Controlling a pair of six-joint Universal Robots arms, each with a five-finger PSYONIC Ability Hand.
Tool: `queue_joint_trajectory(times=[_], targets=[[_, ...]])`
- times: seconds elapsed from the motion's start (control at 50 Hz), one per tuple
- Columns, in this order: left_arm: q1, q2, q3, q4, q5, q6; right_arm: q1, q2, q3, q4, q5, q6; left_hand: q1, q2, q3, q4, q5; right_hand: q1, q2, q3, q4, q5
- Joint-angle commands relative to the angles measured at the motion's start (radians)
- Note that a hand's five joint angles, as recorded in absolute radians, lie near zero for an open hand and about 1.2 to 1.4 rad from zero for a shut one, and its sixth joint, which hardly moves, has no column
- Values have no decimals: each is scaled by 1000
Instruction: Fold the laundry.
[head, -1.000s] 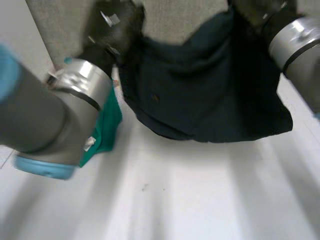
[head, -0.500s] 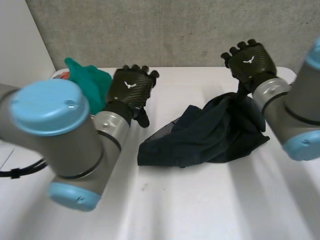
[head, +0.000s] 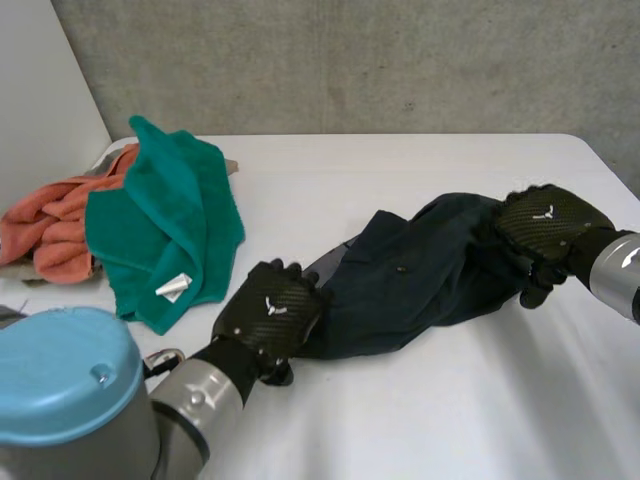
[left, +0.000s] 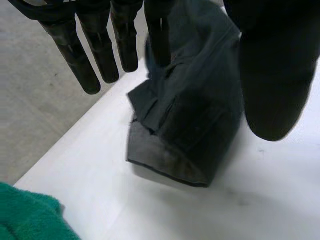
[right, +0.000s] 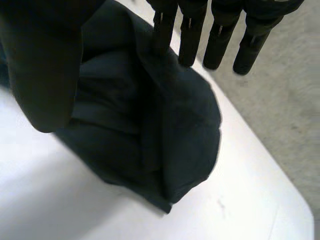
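A dark navy garment (head: 420, 280) lies bunched in a long strip across the white table (head: 450, 420). My left hand (head: 268, 318) hovers over its near left end, fingers straight and thumb spread. The folded hem of that end (left: 185, 125) lies under the palm, ungripped. At the strip's right end is my right hand (head: 545, 225), also with straight fingers (right: 220, 40) and the thumb held apart. The rounded end of the cloth (right: 165, 135) lies below its palm, and one fingertip is close to or touching a fold.
A teal towel (head: 165, 220) lies crumpled at the back left, partly over an orange towel (head: 50, 225) near the table's left edge. The teal towel's corner (left: 25, 215) lies close to the garment's left end. A grey wall stands behind the table.
A second ago both hands held the garment up in the air. They let it go and it dropped onto the table. Both hands have since come down over its two ends.
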Motion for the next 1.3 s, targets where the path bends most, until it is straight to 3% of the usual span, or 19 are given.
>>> queue_joint_trajectory(times=[0.02,0.2,0.28,0.32,0.38,0.4,0.44,0.48,0.58,0.7,0.8,0.92,1.06,1.12,1.2,1.22,1.24,1.26,1.3], targets=[[1,-58,68,69,-97,-20,9,6,48,-188,40,137,-31,-33,-34,-23,-20,-84,-79,-74,-66,-56],[-31,-219,143,96,-91,-14,17,115,63,-292,44,157,-82,-83,-85,-73,-70,-128,-123,-118,-111,-100],[-60,-313,205,86,-89,-8,18,170,51,-403,60,170,12,10,9,21,23,-111,-106,-101,-93,-82],[-59,-340,228,75,-85,-6,24,211,43,-471,82,167,190,189,187,199,202,-78,-73,-69,-61,-50],[-50,-359,280,56,-94,-12,43,261,20,-518,103,162,780,779,777,789,791,18,23,28,36,47],[-50,-357,306,50,-102,-17,59,293,-2,-533,111,160,999,998,996,1008,1011,176,181,185,193,204],[-48,-350,323,50,-103,-20,73,317,-27,-530,114,159,1001,1000,998,1010,1013,489,494,499,507,518],[-38,-301,337,47,-105,-18,78,330,-61,-510,116,159,1001,1000,998,1010,1013,1010,1015,1020,1027,1038],[-25,-105,334,41,-105,-21,76,279,-99,-389,110,148,1001,1000,998,1010,1013,1013,1018,1023,1030,1041],[-28,112,341,13,-103,-50,78,-36,-194,-184,84,148,1001,1000,998,1010,1013,1013,1018,1023,1030,1041],[-18,221,383,-22,-100,-112,63,-95,-329,-61,45,156,1001,1000,998,1010,1013,1013,1018,1023,1030,1041],[-2,157,404,-59,-99,-132,53,4,-408,-18,17,157,1001,1000,998,1010,1013,1013,1018,1023,1030,1041],[24,-128,482,-60,-94,-124,112,276,-478,-39,33,154,1001,1000,998,1010,1013,1013,1018,1023,1030,1041],[47,-296,571,-66,-102,-120,147,408,-530,-99,85,156,1001,1000,998,1010,1013,1013,1018,1023,1030,1041],[64,-446,686,-66,-99,-113,158,532,-567,-235,206,148,653,652,650,662,665,1013,1018,1023,1030,1041],[67,-466,708,-66,-96,-112,159,551,-570,-271,229,145,548,546,545,557,559,848,853,858,866,877],[68,-500,744,-66,-93,-113,162,575,-576,-342,272,140,189,188,186,198,201,140,145,150,158,169],[68,-508,757,-66,-89,-113,165,584,-576,-376,295,136,-9,-11,-12,0,2,-209,-204,-199,-191,-180],[70,-509,778,-63,-89,-113,167,586,-575,-458,326,122,-220,-222,-223,-212,-209,-209,-204,-199,-191,-180]])
